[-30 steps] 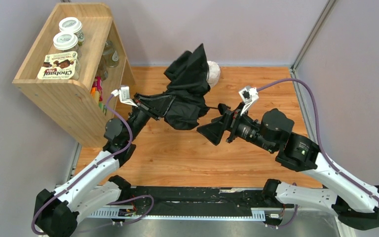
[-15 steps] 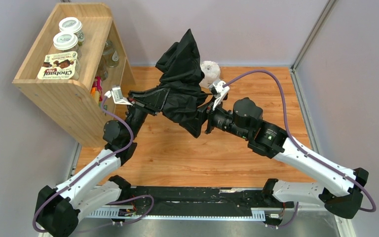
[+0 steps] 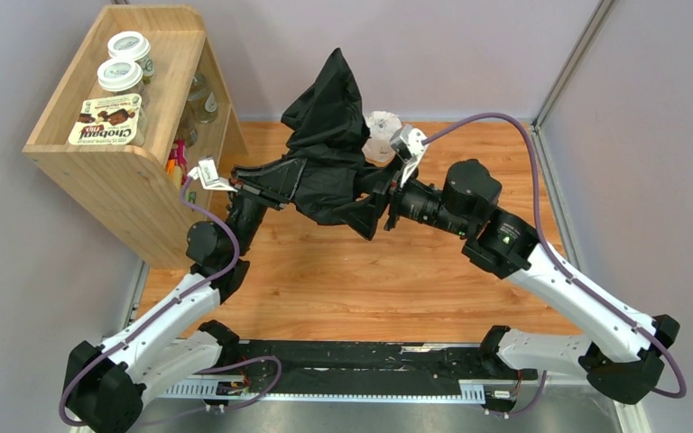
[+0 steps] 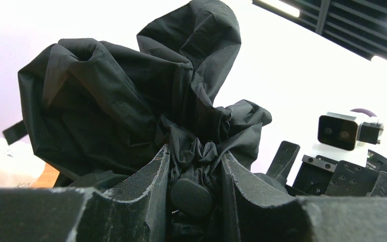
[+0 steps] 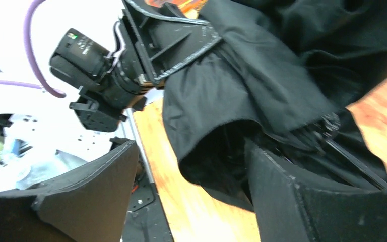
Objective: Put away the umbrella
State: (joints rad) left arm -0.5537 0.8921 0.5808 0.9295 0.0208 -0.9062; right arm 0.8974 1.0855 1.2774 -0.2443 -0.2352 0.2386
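Observation:
The black fabric umbrella (image 3: 332,144) hangs bunched in the air above the wooden table. My left gripper (image 3: 281,183) is shut on it: in the left wrist view (image 4: 194,161) both fingers pinch gathered fabric and a small rounded black knob (image 4: 190,195). My right gripper (image 3: 374,206) is open at the umbrella's right lower edge. In the right wrist view (image 5: 191,171) the jaws stand wide, with hanging fabric (image 5: 242,91) and thin ribs (image 5: 352,156) partly between them, not pinched.
A wooden shelf unit (image 3: 131,180) stands at the back left with yogurt cups (image 3: 122,77) on top and bottles inside. A crumpled white bag (image 3: 381,135) lies behind the umbrella. Grey walls close the table's back and right.
My right arm has swung left and forward from the table's middle up to the umbrella's right side, still open. My left gripper has lifted the umbrella a little and turned it.

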